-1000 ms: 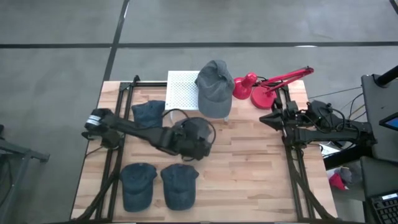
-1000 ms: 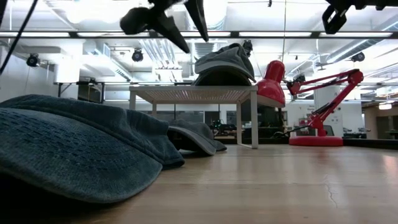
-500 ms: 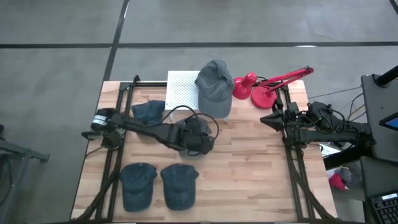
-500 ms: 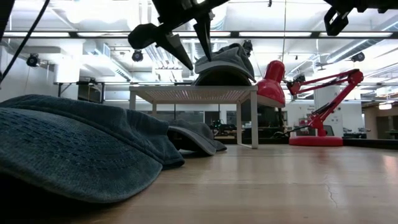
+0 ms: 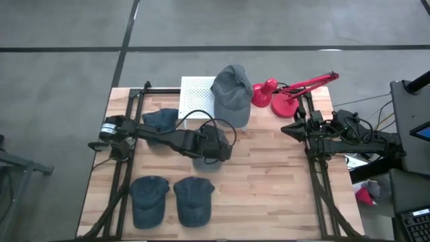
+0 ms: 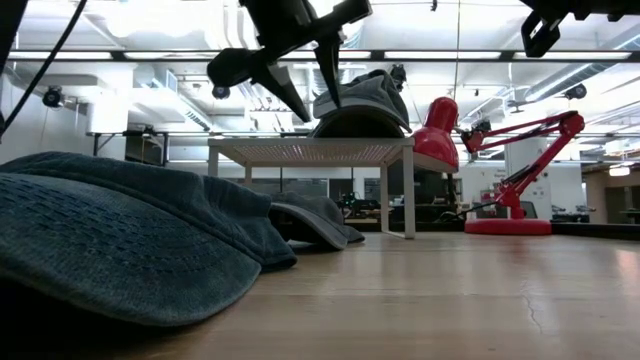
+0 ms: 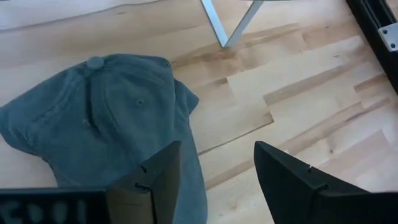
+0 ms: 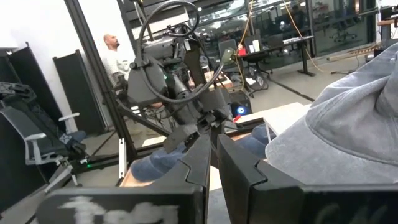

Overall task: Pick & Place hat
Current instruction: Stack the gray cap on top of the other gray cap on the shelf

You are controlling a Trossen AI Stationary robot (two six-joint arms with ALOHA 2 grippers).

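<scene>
I'm hovering my left gripper, jaws wide and empty, over the grey-blue hat lying flat just beside the white stand; crown offset sideways, right gripper parked shut, farther.

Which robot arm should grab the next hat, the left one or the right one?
Probably the left. The left tool hangs open right above a blue hat lying on the table, beside the white stand. The right tool is shut and waits at the table's right edge, away from the loose hats.
</scene>
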